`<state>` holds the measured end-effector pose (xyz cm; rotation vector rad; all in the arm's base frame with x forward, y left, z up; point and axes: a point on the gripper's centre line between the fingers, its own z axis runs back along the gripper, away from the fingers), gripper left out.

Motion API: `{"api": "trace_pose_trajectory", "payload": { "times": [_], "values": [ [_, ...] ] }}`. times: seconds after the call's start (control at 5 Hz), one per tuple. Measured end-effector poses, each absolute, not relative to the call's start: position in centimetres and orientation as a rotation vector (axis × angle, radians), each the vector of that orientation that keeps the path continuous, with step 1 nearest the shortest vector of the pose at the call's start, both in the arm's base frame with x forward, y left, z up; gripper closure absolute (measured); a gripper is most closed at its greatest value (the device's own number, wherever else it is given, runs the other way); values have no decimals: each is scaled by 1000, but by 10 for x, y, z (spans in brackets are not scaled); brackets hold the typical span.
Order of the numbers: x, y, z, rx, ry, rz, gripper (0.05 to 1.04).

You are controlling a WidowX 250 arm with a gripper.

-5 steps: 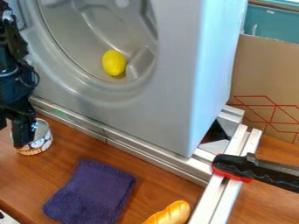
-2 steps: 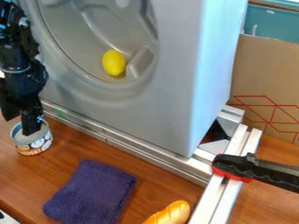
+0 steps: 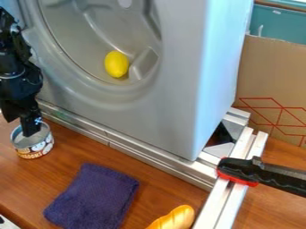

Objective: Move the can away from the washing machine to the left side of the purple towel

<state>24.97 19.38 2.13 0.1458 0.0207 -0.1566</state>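
One purple cloth [image 3: 92, 197] lies nearer on the wooden table [image 3: 74, 150] than the open-topped can [image 3: 35, 148], at whose mouth the gripper [image 3: 19, 128] has one fingertip (its fingers stand apart), and farther back, a yellow lemon [image 3: 116, 64] rests in a round grey drum [image 3: 69, 33].

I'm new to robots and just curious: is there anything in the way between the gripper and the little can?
Nothing visible is in the way. The gripper is right at the can, overlapping its open top, and the purple cloth lies off to the side.
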Motion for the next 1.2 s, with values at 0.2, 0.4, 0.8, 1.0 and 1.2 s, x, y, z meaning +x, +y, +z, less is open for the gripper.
{"api": "trace_pose_trajectory", "payload": {
  "times": [0.2,0.4,0.8,1.0,1.2],
  "values": [
    [258,199,16,152,10,-164,82],
    [264,201,5,165,-26,-160,82],
    [263,198,-6,146,-47,-85,82],
    [238,184,-8,95,46,27,82],
    [206,165,-8,30,165,82,82]
  ]
}}
